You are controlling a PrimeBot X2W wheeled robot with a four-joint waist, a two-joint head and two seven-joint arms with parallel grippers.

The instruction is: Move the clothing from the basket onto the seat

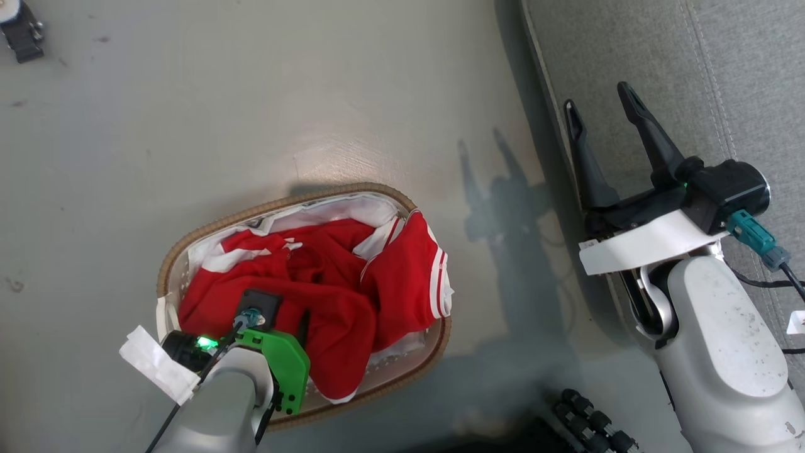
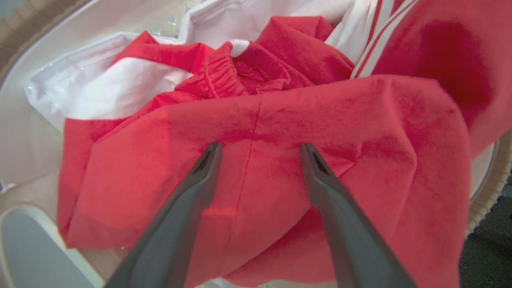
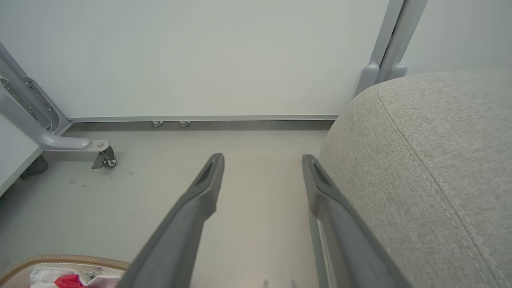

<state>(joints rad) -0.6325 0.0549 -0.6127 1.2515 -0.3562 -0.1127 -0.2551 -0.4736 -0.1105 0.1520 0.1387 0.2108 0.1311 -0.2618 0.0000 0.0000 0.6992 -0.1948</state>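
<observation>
The clothing (image 1: 327, 277) is a heap of bright red fabric with white stripe trim lying in the oval basket (image 1: 207, 229), which stands on the floor and has a brown woven rim. One red piece hangs over the basket's right edge. My left gripper (image 2: 261, 149) points down into the basket, open, its fingertips just over or on a red fold (image 2: 280, 168); I cannot tell if they touch. My right gripper (image 1: 597, 97) is open and holds nothing, at the left edge of the grey seat (image 1: 629, 56). The seat (image 3: 420, 160) lies right of the right gripper (image 3: 263, 159).
A white liner (image 1: 352, 211) lines the basket under the clothes. Grey floor lies between basket and seat. A dark caster (image 1: 22, 31) sits at the far left. A grey frame leg with a caster (image 3: 104, 158) stands by the white wall. Black ribbed base parts (image 1: 591, 421) are near my body.
</observation>
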